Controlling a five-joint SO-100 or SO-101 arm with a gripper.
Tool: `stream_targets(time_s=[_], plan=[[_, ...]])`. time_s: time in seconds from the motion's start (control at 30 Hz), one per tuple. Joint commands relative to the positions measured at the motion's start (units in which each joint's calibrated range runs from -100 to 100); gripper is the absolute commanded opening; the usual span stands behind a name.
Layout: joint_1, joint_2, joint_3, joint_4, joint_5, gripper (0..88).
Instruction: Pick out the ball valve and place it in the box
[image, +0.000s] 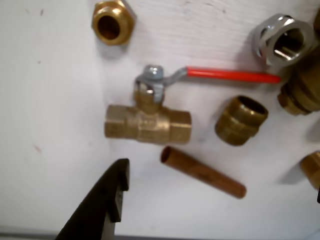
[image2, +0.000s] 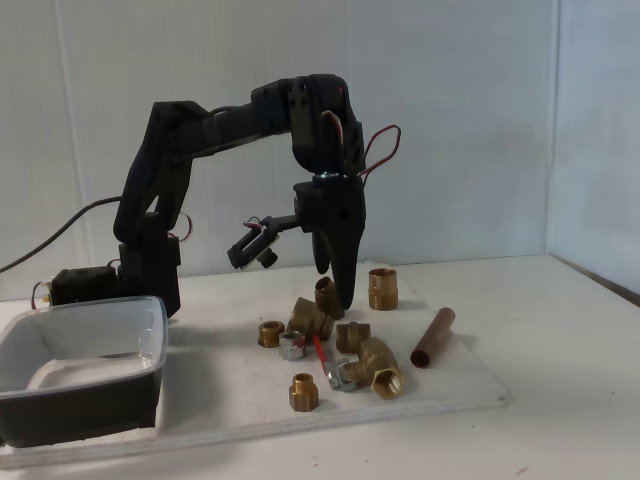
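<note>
The white counter (image2: 560, 340) carries everything. At its left end in the fixed view stands the rectangular translucent plastic box (image2: 80, 365) with the dark lower part, well apart from the jaws and holding no fitting that can be seen. The black two-finger jaws (image2: 338, 285) hang point-down over the cluster of fittings. How far they stand open I cannot tell, and nothing is held between them.

The brass ball valve (image: 148, 124) with threaded open ends lies flat on the counter in the wrist view, just ahead of the one visible black finger (image: 107, 200). Its thin red lever handle (image: 232, 75) reaches away to the right. It looks solid, heavy for its size, stiff and smooth, so likely to slip. The thick body barrel, near the stem, seems the safest hold; the lever would twist.

A copper tube stub (image: 202, 171) lies just beside the body, and a short brass nipple (image: 241, 120) is near.
</note>
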Motion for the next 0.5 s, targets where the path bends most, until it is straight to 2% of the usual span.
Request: stream_targets(time_s=[0.0, 0.17, 0.3, 0.47], plan=[[0.0, 0.0, 0.3, 0.2, 0.3, 39.9], [-0.5, 0.6, 0.3, -1.4, 0.3, 39.9], [-0.8, 2.2, 1.6, -8.5, 0.1, 39.9], [-0.8, 5.8, 1.5, -16.9, -3.1, 39.9]])
